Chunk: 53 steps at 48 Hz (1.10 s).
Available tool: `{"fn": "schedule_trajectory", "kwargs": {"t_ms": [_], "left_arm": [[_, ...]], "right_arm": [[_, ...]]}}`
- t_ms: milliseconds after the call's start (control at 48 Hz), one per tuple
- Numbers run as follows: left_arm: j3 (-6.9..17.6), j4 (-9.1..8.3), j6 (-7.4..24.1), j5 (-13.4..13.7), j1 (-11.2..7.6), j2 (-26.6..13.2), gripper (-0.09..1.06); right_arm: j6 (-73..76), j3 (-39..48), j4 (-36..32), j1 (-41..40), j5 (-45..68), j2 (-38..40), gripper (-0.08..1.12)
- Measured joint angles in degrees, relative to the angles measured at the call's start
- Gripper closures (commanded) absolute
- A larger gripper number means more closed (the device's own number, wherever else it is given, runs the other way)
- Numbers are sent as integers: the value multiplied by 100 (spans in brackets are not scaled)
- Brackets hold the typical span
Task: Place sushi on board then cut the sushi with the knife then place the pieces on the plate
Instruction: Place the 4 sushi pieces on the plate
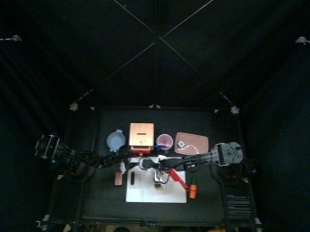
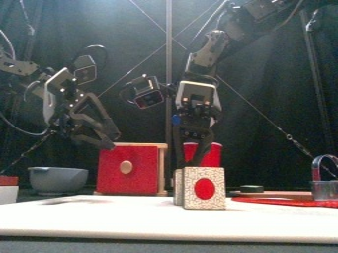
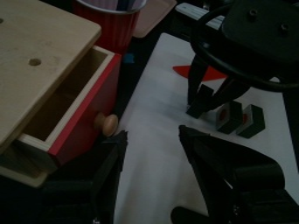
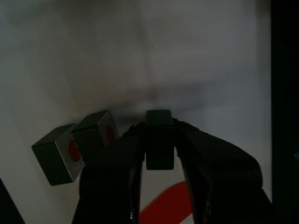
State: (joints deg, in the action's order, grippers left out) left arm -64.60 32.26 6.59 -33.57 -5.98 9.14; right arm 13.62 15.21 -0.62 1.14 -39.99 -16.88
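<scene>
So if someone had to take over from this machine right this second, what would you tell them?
Right gripper: down on the white board, shut on one sushi piece at the end of the row.
Left gripper: open, holding nothing, hovering by the wooden box.
Other pieces stand beside the held one; a red knife lies at the board's right edge.
Done: sushi on the board, apparently cut.
Left: carry the pieces to the pink tray; one is already on it.
</scene>
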Motion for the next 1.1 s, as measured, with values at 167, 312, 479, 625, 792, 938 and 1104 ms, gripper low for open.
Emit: {"fn": "schedule_trajectory", "kwargs": {"t_ms": [167, 312, 479, 625, 792, 938, 1104], "left_arm": [[-9, 70, 0, 97, 0, 0, 10], [0, 79, 0, 123, 0, 0, 10], [-9, 79, 0, 123, 0, 0, 10], [-9, 79, -9, 132, 0, -9, 10], [0, 79, 0, 132, 9, 0, 10], [-9, 123, 0, 132, 9, 0, 10], [0, 149, 0, 132, 18, -9, 10]], "right_arm": [[176, 308, 35, -70, -26, 272, 48], [554, 765, -18, -237, -53, 923, 48], [1257, 1626, -158, -694, -123, 1811, 48], [1705, 2426, -352, -1222, -97, 2479, 48], [2197, 3129, -624, -2048, 220, 3015, 48], [2338, 3437, -729, -2689, 527, 3252, 46], [2338, 3524, -835, -3190, 800, 3217, 35]]}}
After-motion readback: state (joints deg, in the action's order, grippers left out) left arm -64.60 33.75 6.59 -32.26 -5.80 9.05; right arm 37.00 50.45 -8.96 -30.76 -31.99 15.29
